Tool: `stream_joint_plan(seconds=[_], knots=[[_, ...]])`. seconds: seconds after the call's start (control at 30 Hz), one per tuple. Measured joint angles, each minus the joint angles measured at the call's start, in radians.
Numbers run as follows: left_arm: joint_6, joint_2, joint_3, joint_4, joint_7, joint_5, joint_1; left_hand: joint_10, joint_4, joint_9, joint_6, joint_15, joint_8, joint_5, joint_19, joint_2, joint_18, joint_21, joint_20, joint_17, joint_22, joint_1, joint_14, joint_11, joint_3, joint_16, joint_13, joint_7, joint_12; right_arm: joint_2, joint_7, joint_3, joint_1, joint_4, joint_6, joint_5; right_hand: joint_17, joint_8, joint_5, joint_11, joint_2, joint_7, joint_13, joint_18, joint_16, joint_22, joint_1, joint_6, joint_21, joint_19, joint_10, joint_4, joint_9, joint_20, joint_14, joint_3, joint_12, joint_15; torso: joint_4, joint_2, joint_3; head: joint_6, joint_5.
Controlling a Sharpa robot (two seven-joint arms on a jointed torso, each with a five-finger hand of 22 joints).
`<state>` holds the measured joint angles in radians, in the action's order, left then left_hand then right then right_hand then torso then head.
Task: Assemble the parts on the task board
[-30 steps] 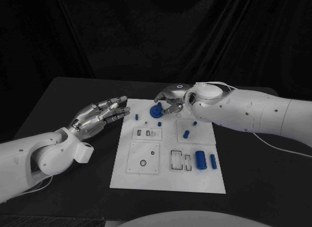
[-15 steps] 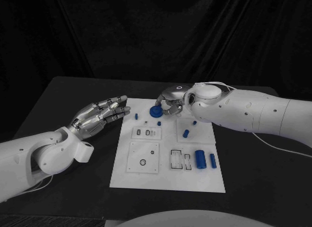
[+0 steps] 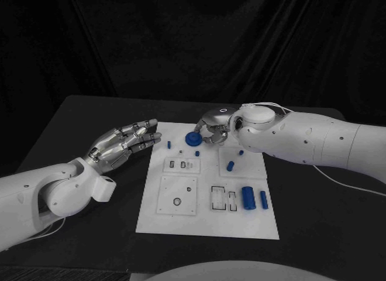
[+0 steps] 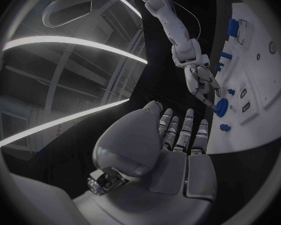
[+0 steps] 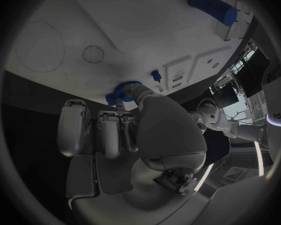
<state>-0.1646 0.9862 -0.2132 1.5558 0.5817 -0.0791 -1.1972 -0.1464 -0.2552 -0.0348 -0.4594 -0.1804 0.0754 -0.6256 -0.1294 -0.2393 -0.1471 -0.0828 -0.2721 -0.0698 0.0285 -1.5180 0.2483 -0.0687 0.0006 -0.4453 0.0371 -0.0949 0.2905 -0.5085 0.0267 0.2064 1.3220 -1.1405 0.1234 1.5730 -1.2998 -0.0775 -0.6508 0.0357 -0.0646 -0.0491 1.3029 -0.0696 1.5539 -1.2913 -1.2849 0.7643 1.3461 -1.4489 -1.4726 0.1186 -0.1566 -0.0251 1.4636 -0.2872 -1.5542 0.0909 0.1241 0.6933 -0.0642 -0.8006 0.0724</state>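
Note:
The white task board [image 3: 206, 216] lies in the middle of the black table. A round blue disc [image 3: 193, 139] sits at the board's far left corner. My right hand [image 3: 214, 127] is bent over it, and its fingertips pinch the disc's edge. The right wrist view shows the blue disc [image 5: 120, 91] just past the fingers of the right hand [image 5: 128, 130]. In the left wrist view, the right hand [image 4: 200, 80] reaches down to the disc [image 4: 220, 106]. My left hand [image 3: 126, 143] hovers by the board's left edge, fingers apart, holding nothing; the left hand [image 4: 172, 150] also appears in its own wrist view.
Two blue cylinders [image 3: 248, 198] [image 3: 263, 199] lie on the board's right side. Small blue pegs [image 3: 230, 165] [image 3: 197, 153] [image 3: 169, 143] stand further back. Recessed slots [image 3: 223, 198] and a ring hole [image 3: 177, 202] mark the near half. My right forearm [image 3: 311, 140] spans the table's far right.
My right hand has shifted a little to the right with its fingers drawn closer together over the disc. The disc has barely moved. My left hand is still.

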Motion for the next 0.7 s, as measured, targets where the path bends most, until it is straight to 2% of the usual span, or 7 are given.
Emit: stream_joint_plan(seconds=[0.07,0.2,0.3,0.43,0.47,0.57,0.7], knots=[[0.000,0.001,0.000,0.000,0.000,0.000,0.000,0.000,0.000,0.000,0.000,0.000,0.000,0.000,0.000,0.000,0.000,0.000,0.000,0.000,0.000,0.000,0.000,0.000,0.000,0.000,0.000,0.000,0.000,-0.010,-0.003,0.000,0.000,-0.004,0.005,0.000,0.000,0.000,0.000,-0.011,-0.020,-0.004,0.000,0.000,0.000,0.000,0.020,0.016,0.000,0.000,0.011,0.000,0.000,0.000,-0.010,0.000,0.000,-0.013,0.0000,0.000,0.0000,0.001,0.000],[0.000,0.006,0.000,0.001,-0.001,0.000,0.000,0.000,0.000,0.000,0.000,0.000,0.000,0.000,0.000,0.000,0.000,0.000,0.000,0.000,0.000,0.000,0.000,0.000,0.000,0.000,0.000,0.000,0.000,-0.039,-0.009,0.001,0.000,-0.020,0.023,0.000,0.000,-0.017,0.003,-0.011,-0.021,-0.018,0.000,0.000,0.000,0.000,0.021,0.062,0.000,-0.007,0.011,-0.016,-0.003,-0.007,-0.006,-0.016,0.000,-0.017,0.0000,0.000,0.0000,0.002,-0.001],[0.000,0.009,0.000,0.002,-0.001,0.000,0.000,0.000,0.000,0.000,0.000,0.000,0.000,0.000,0.000,0.000,0.000,0.000,0.000,0.000,0.000,0.000,0.000,0.000,0.000,0.000,0.000,0.000,0.000,-0.072,-0.014,0.002,0.000,-0.042,0.049,0.000,0.000,-0.017,0.078,-0.011,-0.021,-0.017,0.000,0.000,0.000,0.000,0.021,0.077,0.000,-0.007,0.011,-0.018,-0.003,-0.007,-0.006,-0.018,0.000,-0.017,-0.0005,0.000,0.0001,0.005,-0.003],[0.000,0.011,0.000,0.002,-0.001,0.000,0.000,0.000,0.000,0.000,0.000,0.000,0.000,0.000,0.000,0.000,0.000,0.000,0.000,0.000,0.000,0.000,0.000,0.000,0.000,0.000,0.000,0.000,0.000,-0.134,-0.023,0.003,0.017,-0.098,0.099,0.000,0.000,-0.022,0.293,-0.011,-0.021,-0.009,0.000,0.000,0.000,0.000,0.021,0.086,0.002,-0.014,0.011,-0.018,-0.008,-0.014,-0.006,-0.017,0.000,-0.017,-0.0012,0.000,0.0000,0.006,-0.002],[0.000,0.012,0.000,0.002,-0.002,0.000,0.000,0.000,0.000,0.000,0.000,0.000,0.000,0.000,0.000,0.000,0.000,0.000,0.000,0.000,0.000,0.000,0.000,0.000,0.000,0.000,0.000,0.000,0.000,-0.151,-0.025,0.003,0.023,-0.112,0.114,0.000,0.000,-0.022,0.325,-0.011,-0.021,-0.017,0.000,0.000,0.000,0.000,0.021,0.096,0.002,-0.014,0.011,-0.004,-0.008,-0.014,-0.006,-0.003,0.000,-0.017,-0.0013,0.000,0.0000,0.006,-0.001],[0.000,0.013,0.000,0.002,-0.002,0.000,0.000,0.000,0.000,0.000,0.000,0.000,0.000,0.000,0.000,0.000,0.000,0.000,0.000,0.000,0.000,0.000,0.000,0.000,0.000,0.000,0.000,0.000,0.000,-0.205,-0.028,0.001,0.045,-0.158,0.157,0.000,0.000,-0.031,0.389,-0.011,-0.021,-0.015,0.000,0.000,0.000,0.000,0.021,0.123,0.013,-0.014,0.011,-0.001,-0.014,-0.014,-0.006,-0.001,0.000,-0.017,-0.0021,0.000,-0.0001,0.007,-0.001],[0.000,0.014,0.000,0.002,-0.003,0.000,0.000,0.000,0.000,0.000,0.000,0.000,0.000,0.000,0.000,0.000,0.000,0.000,0.000,0.000,0.000,0.000,0.000,0.000,0.000,0.000,0.000,0.000,0.000,-0.278,-0.026,0.001,0.068,-0.218,0.192,0.000,0.000,-0.049,0.441,-0.011,-0.021,-0.010,0.000,0.000,0.000,0.000,0.021,0.138,0.028,-0.014,0.011,0.002,-0.024,-0.014,-0.006,0.024,0.000,-0.017,-0.0031,0.000,-0.0006,0.007,0.000]])
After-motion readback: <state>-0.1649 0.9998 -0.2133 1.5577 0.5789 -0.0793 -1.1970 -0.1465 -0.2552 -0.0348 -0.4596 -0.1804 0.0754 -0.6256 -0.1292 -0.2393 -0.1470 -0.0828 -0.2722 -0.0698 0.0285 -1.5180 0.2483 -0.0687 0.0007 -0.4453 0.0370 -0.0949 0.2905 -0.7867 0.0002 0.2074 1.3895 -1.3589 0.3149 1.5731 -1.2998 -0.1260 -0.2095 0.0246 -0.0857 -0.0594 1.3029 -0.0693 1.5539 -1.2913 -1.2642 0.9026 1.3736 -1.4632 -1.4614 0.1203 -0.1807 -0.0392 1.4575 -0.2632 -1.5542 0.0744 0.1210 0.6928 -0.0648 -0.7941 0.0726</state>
